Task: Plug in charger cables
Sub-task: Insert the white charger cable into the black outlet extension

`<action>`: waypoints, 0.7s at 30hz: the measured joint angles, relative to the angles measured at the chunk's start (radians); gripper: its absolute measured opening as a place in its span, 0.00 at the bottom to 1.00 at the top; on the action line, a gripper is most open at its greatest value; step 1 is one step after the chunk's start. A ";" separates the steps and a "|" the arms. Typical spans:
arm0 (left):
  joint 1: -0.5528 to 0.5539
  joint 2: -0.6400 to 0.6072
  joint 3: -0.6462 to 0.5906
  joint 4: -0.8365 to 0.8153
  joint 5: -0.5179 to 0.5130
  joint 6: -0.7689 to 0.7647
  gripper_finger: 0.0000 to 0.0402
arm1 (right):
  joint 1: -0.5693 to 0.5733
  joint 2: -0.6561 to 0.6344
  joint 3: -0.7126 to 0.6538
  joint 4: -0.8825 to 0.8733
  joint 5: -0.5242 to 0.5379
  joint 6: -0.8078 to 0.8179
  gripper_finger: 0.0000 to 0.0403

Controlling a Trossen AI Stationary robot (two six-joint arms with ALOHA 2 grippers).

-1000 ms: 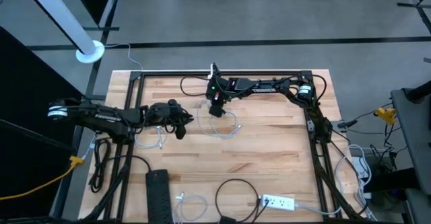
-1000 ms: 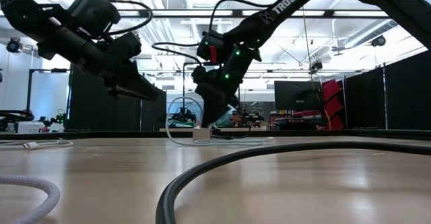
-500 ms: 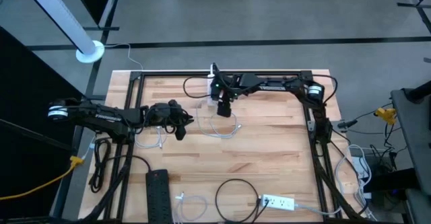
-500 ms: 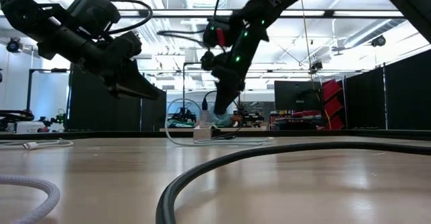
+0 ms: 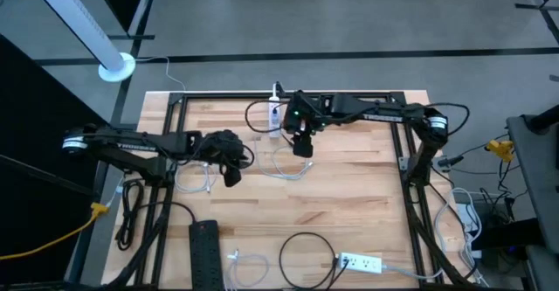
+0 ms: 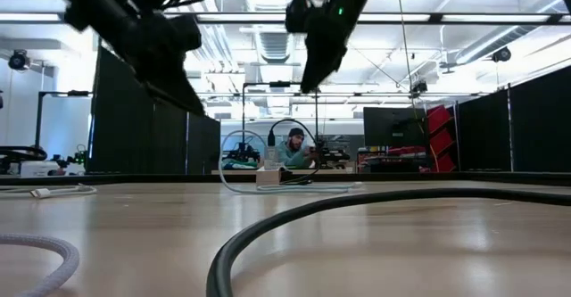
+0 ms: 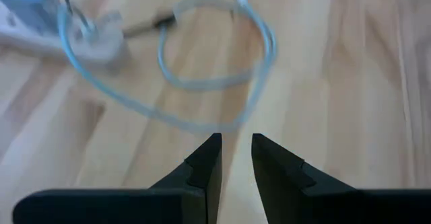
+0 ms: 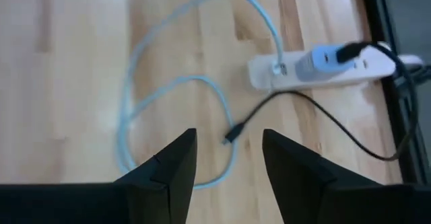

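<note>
A white power strip (image 5: 275,114) lies at the table's far edge; a white charger block (image 8: 322,57) and a black plug sit in it. From it a white charger cable (image 5: 289,165) lies in loose loops on the wood, also seen from my left wrist (image 7: 215,83). A thin black charger cable (image 8: 296,109) ends in a small free plug (image 8: 231,135). My right gripper (image 5: 303,146) hangs open above these loops, touching nothing. My left gripper (image 5: 231,167) hovers left of them, open by a narrow gap (image 7: 234,143), holding nothing.
A black power strip (image 5: 205,245), a second white power strip (image 5: 360,262), a black cable loop (image 5: 306,254) and a white cable (image 5: 249,265) lie at the near edge. More cables (image 5: 196,183) (image 5: 131,211) lie at the left. A thick black cord (image 6: 357,206) crosses the foreground.
My right gripper has risen well clear of the table and gone a little toward the table's right edge. My left gripper has also risen. The cables and the far power strip lie as before.
</note>
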 joint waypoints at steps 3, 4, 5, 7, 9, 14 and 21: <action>-0.058 0.001 0.043 -0.172 0.001 -0.056 0.18 | 0.057 -0.018 0.000 -0.047 -0.003 0.032 0.34; -0.080 0.001 0.050 -0.222 0.001 -0.089 0.18 | 0.078 -0.020 0.000 -0.066 -0.002 0.042 0.34; -0.101 0.001 0.055 -0.270 0.002 -0.128 0.18 | 0.101 -0.021 -0.004 -0.086 -0.002 0.051 0.33; -0.149 0.001 0.057 -0.358 0.001 -0.202 0.18 | 0.151 -0.020 -0.016 -0.111 -0.001 0.062 0.30; -0.195 0.001 0.056 -0.405 0.002 -0.272 0.18 | 0.203 -0.020 -0.027 -0.109 0.012 0.071 0.28; -0.238 0.001 0.055 -0.437 -0.068 -0.373 0.20 | 0.323 -0.020 -0.044 -0.092 0.091 0.066 0.22; -0.094 0.001 0.027 -0.465 -0.054 -0.306 0.35 | 0.414 -0.020 -0.044 -0.092 0.112 0.072 0.13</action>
